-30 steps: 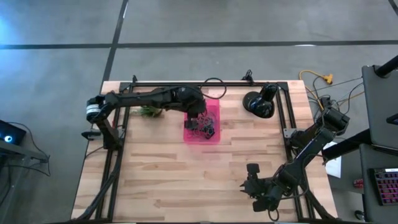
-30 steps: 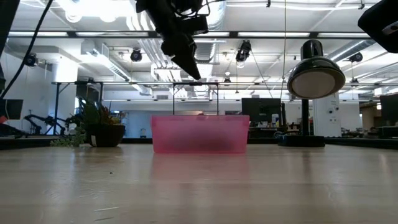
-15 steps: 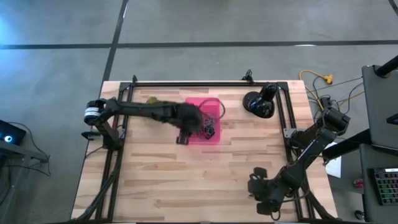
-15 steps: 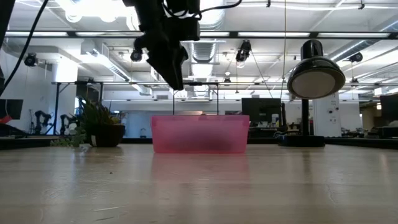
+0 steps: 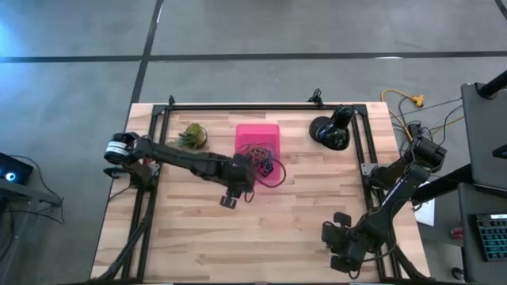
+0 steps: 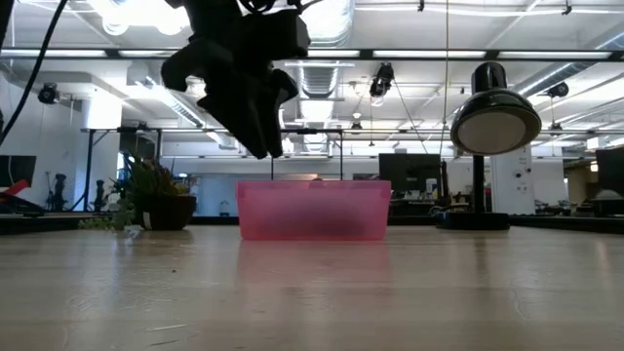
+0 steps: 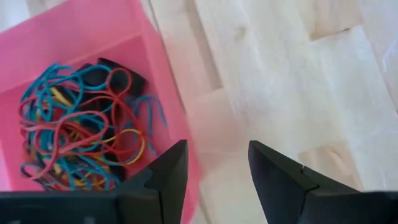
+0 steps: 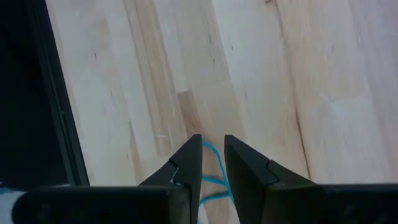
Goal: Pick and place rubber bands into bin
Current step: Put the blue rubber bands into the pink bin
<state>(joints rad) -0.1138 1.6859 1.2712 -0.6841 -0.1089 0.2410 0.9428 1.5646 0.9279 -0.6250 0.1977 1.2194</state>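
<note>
Now, by label:

Left tool (image 7: 214,180): jaws apart and empty, hanging off the near-left corner of the bin (image 5: 257,134); a second ago it was directly over the bin, so it has pulled away toward the near side of the table (image 5: 198,237).

What changed: the jaws have spread wide while leaving the bin, which reads as a drop-off just finished.

Rubber bands (image 7: 74,137): a tangled heap of blue, red, yellow and black loops lies inside the bin, seen clearly from the left wrist.

Bin: pink tray, far centre of the table, between the small plant (image 5: 190,136) on its left and the black lamp (image 5: 329,131) on its right.

Right tool (image 8: 212,163): near-right corner of the table, jaws close together with a narrow gap; a blue band (image 8: 211,180) runs through that gap, though whether it is actually pinched I cannot tell.

Meaning for the task: one delivery looks complete; the left arm is free for another pick, and the blue band at the right tool appears next.

Risk: a thin loop may slip from a loose pinch.
</note>
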